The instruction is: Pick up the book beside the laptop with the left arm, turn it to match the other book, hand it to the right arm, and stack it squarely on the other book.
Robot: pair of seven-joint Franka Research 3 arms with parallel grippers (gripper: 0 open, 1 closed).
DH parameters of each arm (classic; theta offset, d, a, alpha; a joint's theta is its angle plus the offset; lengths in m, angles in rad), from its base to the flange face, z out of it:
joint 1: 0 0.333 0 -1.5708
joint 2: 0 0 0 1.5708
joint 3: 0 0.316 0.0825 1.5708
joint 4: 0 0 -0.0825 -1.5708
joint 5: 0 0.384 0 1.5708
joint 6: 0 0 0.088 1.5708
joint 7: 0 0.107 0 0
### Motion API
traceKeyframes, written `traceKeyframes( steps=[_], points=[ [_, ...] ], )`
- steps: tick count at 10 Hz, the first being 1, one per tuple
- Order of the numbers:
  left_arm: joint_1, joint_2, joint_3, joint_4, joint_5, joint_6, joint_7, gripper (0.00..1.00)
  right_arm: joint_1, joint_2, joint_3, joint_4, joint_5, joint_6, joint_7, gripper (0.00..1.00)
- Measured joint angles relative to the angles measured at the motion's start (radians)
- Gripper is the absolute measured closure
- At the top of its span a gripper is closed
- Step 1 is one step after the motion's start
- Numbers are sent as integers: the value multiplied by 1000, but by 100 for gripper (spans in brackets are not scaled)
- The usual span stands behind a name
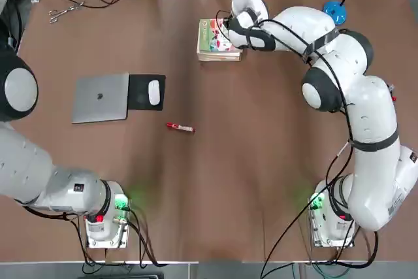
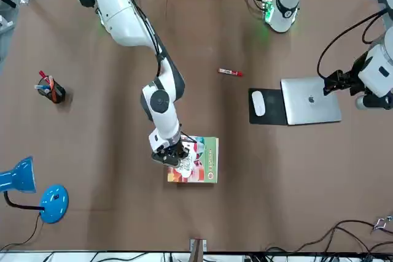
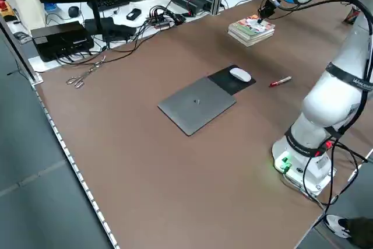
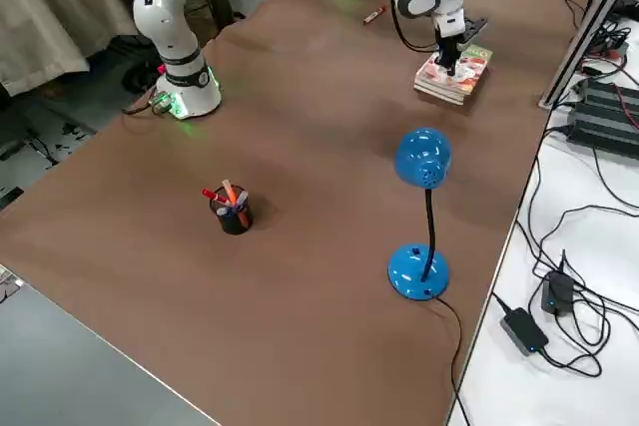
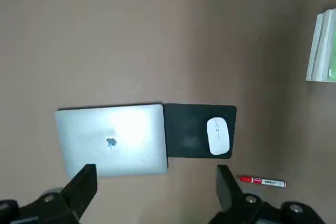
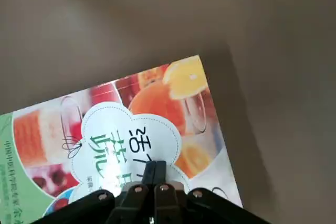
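Taking the laptop (image 1: 100,98) as the landmark on the brown surface (image 1: 215,181), the nearest thing to the robot's bases is the left arm (image 1: 39,181), which rises on the base side of the laptop and carries its left end effector (image 5: 156,192) high above it, fingers spread wide apart and holding nothing; in the left wrist view the two black fingers frame the closed silver lid from above. Touching the laptop's edge on the side toward the right arm lies a black mouse pad (image 1: 147,91) with a white mouse (image 1: 154,93) on it. A little beyond the pad, toward the right arm and slightly nearer the bases, a red marker (image 1: 179,127) lies flat on the surface. Farther from the laptop, across the surface toward the far edge, sits the stack: the book (image 1: 217,36) with the peach-and-green cover lies on top of the other book (image 1: 219,55), of which only the pale page edges show beneath it. The right arm (image 1: 366,122) reaches over to that stack, and the right end effector (image 6: 154,170) has its fingers pressed together, tips resting on the colourful cover with nothing clamped between them. Beyond the laptop at the far corner lie scissors (image 1: 63,12).
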Motion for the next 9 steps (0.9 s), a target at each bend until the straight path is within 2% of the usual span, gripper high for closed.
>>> traceKeyframes(
  steps=[9],
  points=[
    [4,4,1,0,0,0,0,0,22,-7,-2,-16,-2,1,3,99]
  ],
)
